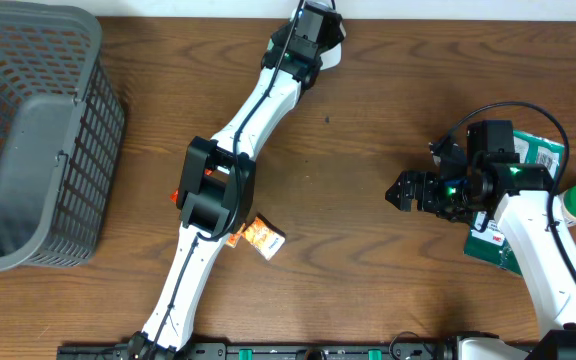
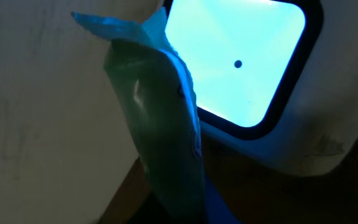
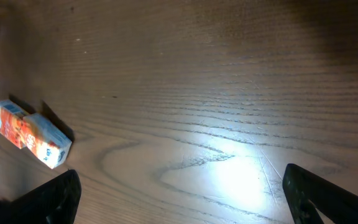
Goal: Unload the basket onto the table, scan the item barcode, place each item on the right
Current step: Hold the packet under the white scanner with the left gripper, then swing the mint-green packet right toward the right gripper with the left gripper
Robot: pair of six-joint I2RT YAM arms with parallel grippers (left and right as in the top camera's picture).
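At scanner window (image 2: 235,62), left claw (image 1: 324,42) clamped on pouch (image 2: 166,137); right claw (image 3: 179,190) wide open, empty.

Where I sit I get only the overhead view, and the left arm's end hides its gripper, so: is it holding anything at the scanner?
Observer: Yes. The left wrist view shows a greenish packet standing up from the left gripper, which is shut on it.
Operator: Is it in front of the scanner's glass?
Observer: Only partly. The lit scanner window is mostly uncovered, and the packet overlaps just its left edge.
Operator: Any barcode showing?
Observer: None that I can see on the side facing the wrist camera. That side is dim and plain.
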